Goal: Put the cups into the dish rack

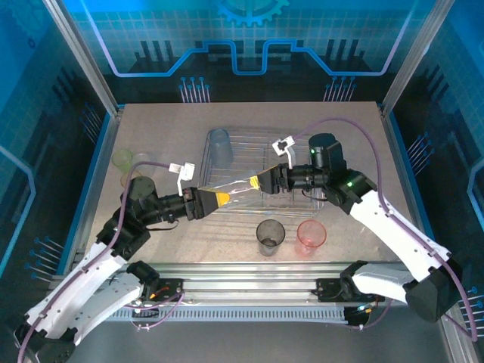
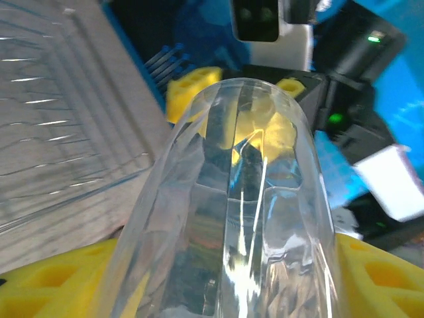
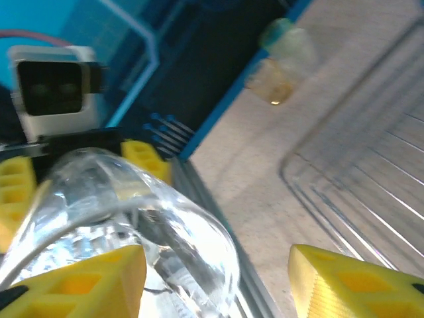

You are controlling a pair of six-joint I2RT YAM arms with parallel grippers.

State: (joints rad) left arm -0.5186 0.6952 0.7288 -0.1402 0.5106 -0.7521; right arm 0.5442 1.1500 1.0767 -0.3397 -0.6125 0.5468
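Cups, six counted; take your tally view by view. Top view: the pale blue cup [image 1: 218,139] stands at the upper-left corner of the dish rack [image 1: 253,155], apparently inside the wires, and it is the only one you can count as loaded. The clear cup [image 1: 238,189] hangs on its side at centre frame over the rack's lower-left edge, between the left gripper [image 1: 219,198] and the right gripper [image 1: 262,182]. The smoky grey cup [image 1: 270,234] and the pink cup [image 1: 311,235] sit upright on the table [image 1: 166,121] just below the rack. Two yellow-green cups [image 1: 125,159] sit at the table's left edge, well apart from the rack. Left wrist view: the clear cup [image 2: 232,199] runs up the centre with a yellow finger [image 2: 46,285] against each flank at the bottom, so read these jaws as clamped on it. Right wrist view: the clear cup [image 3: 132,212] leans on the lower-left finger [image 3: 79,278], and the other finger stands off it at lower right, jaws apart. Judgement: one loaded, one in transit, four left for you to fetch.
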